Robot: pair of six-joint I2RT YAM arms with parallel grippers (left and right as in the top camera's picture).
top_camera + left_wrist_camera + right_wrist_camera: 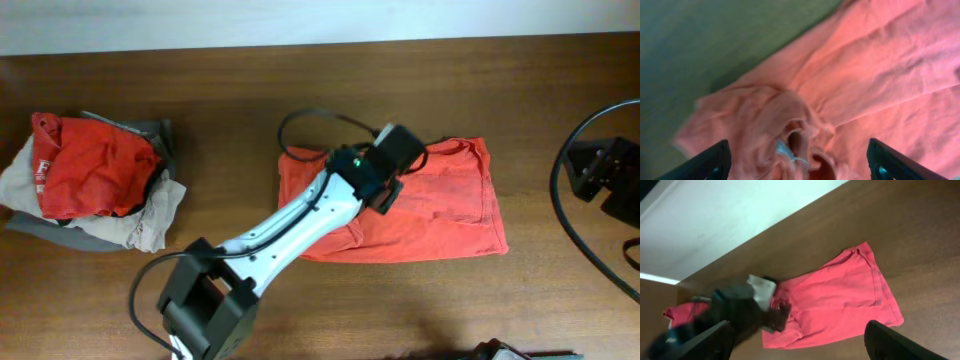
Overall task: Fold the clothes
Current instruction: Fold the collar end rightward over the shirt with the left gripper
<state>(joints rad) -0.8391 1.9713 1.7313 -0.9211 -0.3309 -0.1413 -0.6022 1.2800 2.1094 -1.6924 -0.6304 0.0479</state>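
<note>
Shirt and arm meet near the middle of the view from above. The orange-red T-shirt lies flat on the brown wooden table, just right of the middle, folded into a wide box shape. Its print does not show.

The left arm comes up from the lower left and ends over the upper left part of the T-shirt. In the left wrist view, the left gripper is spread wide, with one dark finger in each bottom corner. A bunched-up bit of the T-shirt sits between them, with a small pale label in it. The fingers are not closed on anything.

The right arm is at the far right edge, off the T-shirt. In its own view, the right gripper is also wide apart and holds nothing. It looks at the T-shirt from far away.

A pile of clothes sits at the left edge of the table, red cloth on top of grey and pale cloth, well apart from the T-shirt.
</note>
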